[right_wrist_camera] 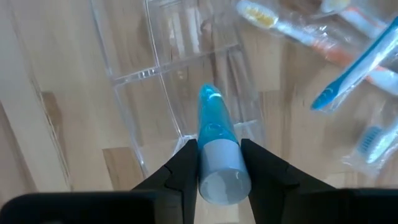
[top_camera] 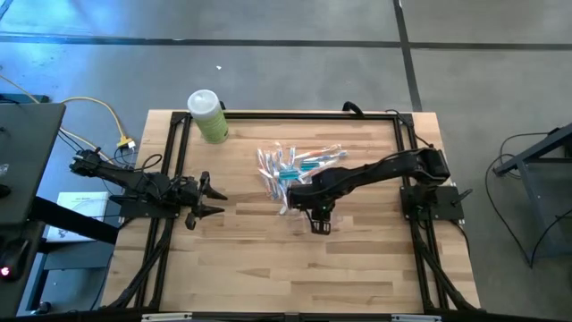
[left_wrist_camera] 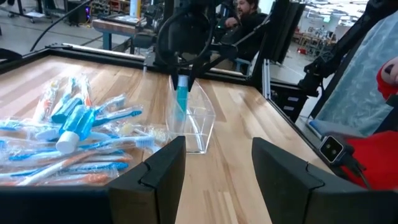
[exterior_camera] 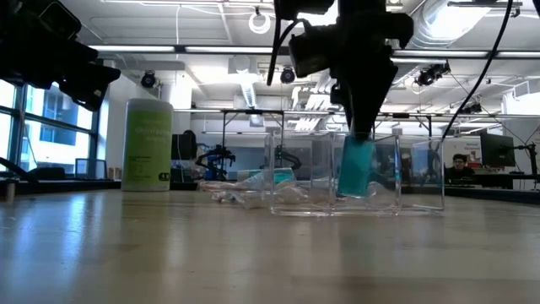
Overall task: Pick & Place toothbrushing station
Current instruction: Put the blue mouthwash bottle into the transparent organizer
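A clear plastic holder stands on the wooden table near its middle. My right gripper hangs above it, pointing down, shut on a teal tube with a white cap. The tube's lower end is inside the holder. A pile of wrapped toothbrushes with teal and orange parts lies flat on the table just beyond the holder, also seen in the left wrist view. My left gripper waits open at the table's left side, level and pointing toward the holder. My right gripper pinches the tube at its white cap end between its two fingers, coming from above and pointing down. The tube hangs nearly upright below the fingers, slightly tilted, with its teal lower end down between the holder's clear walls.
A light-green bottle with a white cap stands at the far left of the table. A black frame runs along the table's edges. Bare wood lies on the near side of the holder. A person sits beyond the table.
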Controlling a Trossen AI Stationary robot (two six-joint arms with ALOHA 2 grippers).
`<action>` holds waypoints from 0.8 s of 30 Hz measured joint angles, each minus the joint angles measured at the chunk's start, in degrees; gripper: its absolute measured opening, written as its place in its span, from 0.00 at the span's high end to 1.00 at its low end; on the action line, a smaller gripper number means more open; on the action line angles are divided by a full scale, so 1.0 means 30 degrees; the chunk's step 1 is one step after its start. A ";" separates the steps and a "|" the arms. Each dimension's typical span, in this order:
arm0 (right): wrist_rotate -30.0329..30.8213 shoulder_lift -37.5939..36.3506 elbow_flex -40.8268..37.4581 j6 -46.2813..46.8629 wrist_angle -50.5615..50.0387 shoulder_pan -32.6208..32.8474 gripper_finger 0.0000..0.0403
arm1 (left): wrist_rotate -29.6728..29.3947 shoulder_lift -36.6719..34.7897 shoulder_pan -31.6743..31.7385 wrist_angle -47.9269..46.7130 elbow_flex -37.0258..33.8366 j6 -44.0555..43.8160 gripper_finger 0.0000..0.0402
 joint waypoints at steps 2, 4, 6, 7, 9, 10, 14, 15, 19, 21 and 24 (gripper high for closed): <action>-0.0474 0.0167 0.0005 -0.0607 0.0023 -0.0001 0.75 | 0.0000 0.0007 0.0000 0.0000 0.0000 0.0000 0.55; -0.0607 0.0403 -0.0001 -0.0689 0.0291 0.0006 0.75 | 0.0000 0.0007 0.0000 0.0007 0.0000 -0.0014 0.55; -0.0613 0.0527 0.0058 -0.0757 0.0475 0.0006 0.75 | 0.0000 0.0007 0.0000 0.0036 0.0000 -0.0259 0.55; -0.0624 0.0527 0.0050 -0.0892 0.0439 0.0028 0.75 | 0.0000 0.0022 0.0000 0.0031 0.0000 -0.0354 0.55; -0.0643 0.0574 0.0050 -0.1268 0.0560 0.0118 0.75 | 0.0000 0.0080 0.0000 0.0087 0.0000 -0.0375 0.55; -0.0612 0.0622 0.0050 -0.1443 0.0686 0.0180 0.75 | 0.0000 0.0090 0.0000 0.0090 0.0000 -0.0381 0.55; -0.0163 0.0653 0.0048 -0.1542 0.1226 0.0451 0.72 | 0.0000 0.0095 0.0000 0.0153 0.0000 -0.0423 0.55; 0.0017 0.0676 0.0033 -0.1550 0.1260 0.0519 0.71 | 0.0000 0.0095 0.0000 0.0160 0.0000 -0.0423 0.55; 0.0751 0.0787 -0.0045 -0.1581 0.1192 0.0760 0.65 | 0.0000 0.0095 0.0000 0.0219 0.0000 -0.0423 0.55; 0.0810 0.0753 -0.0031 -0.1578 0.1231 0.0854 0.62 | 0.0000 0.0095 0.0000 0.0211 0.0000 -0.0423 0.55; 0.1067 0.0753 -0.0029 -0.1651 0.1242 0.1051 0.56 | 0.0000 0.0095 0.0000 0.0219 0.0000 -0.0415 0.55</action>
